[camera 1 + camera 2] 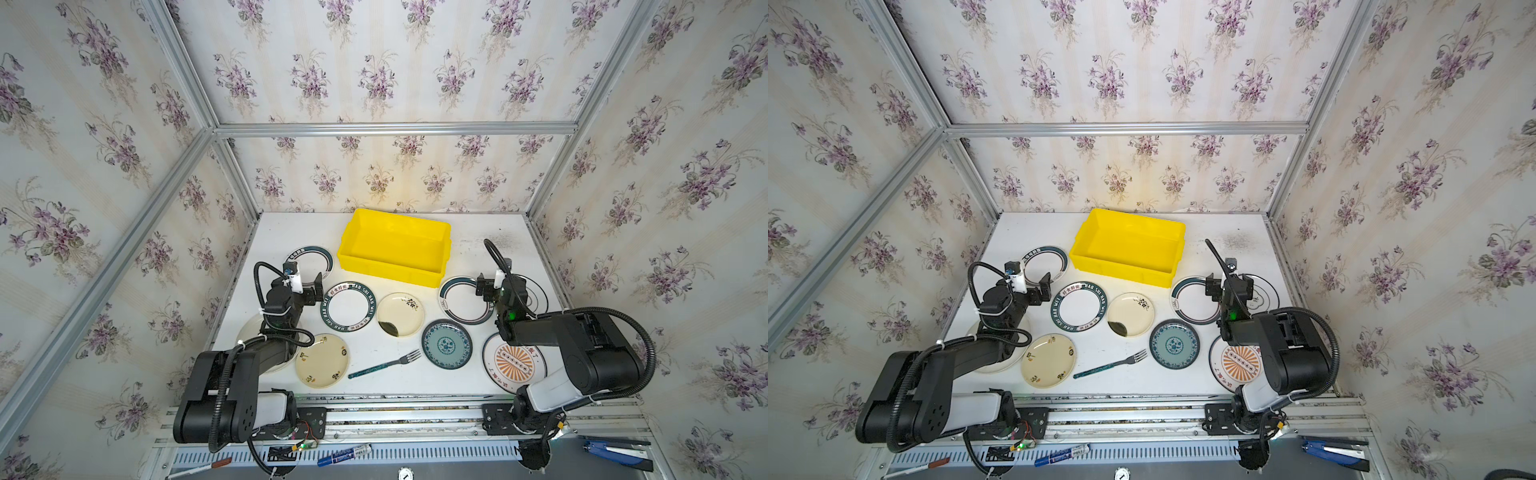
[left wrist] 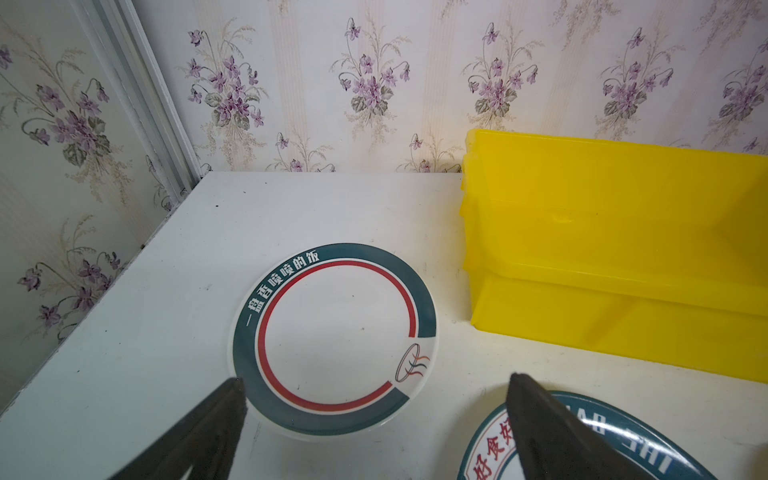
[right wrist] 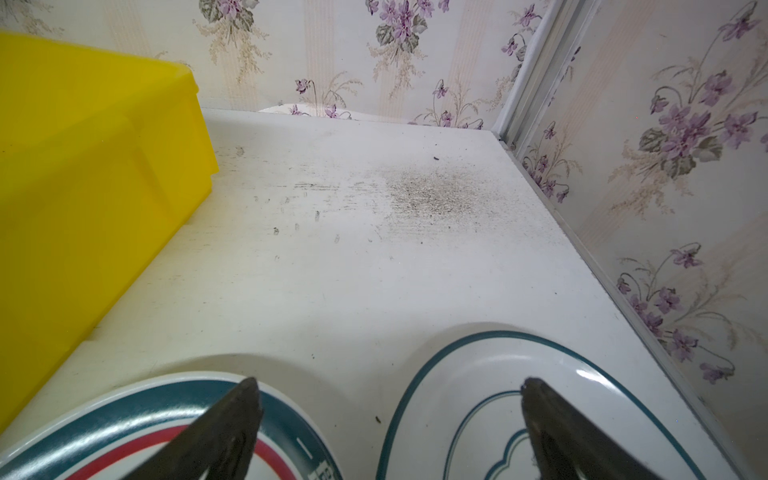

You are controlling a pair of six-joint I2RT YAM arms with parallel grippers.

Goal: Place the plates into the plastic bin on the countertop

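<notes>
The yellow plastic bin [image 1: 395, 249] [image 1: 1128, 246] stands empty at the back middle of the white countertop [image 1: 291, 230]. Several plates lie flat in front of it: teal-rimmed ones [image 1: 348, 306] [image 1: 459, 300] [image 2: 332, 338], cream ones [image 1: 322, 360] [image 1: 401, 313], a teal patterned one [image 1: 446, 344] and an orange sunburst one [image 1: 513, 365], which the right arm partly covers. My left gripper [image 1: 306, 289] [image 2: 376, 380] hovers open between two teal-rimmed plates. Open too, my right gripper [image 1: 493, 286] [image 3: 389, 380] hangs over the gap between a teal-rimmed plate [image 3: 286, 419] and a white plate [image 3: 490, 399].
A teal-handled fork [image 1: 384, 364] lies near the front middle among the plates. Wallpapered walls and aluminium rails [image 1: 544, 266] close in the back and both sides. Another cream plate [image 1: 248, 332] lies under the left arm. Pens [image 1: 345, 453] lie on the front ledge.
</notes>
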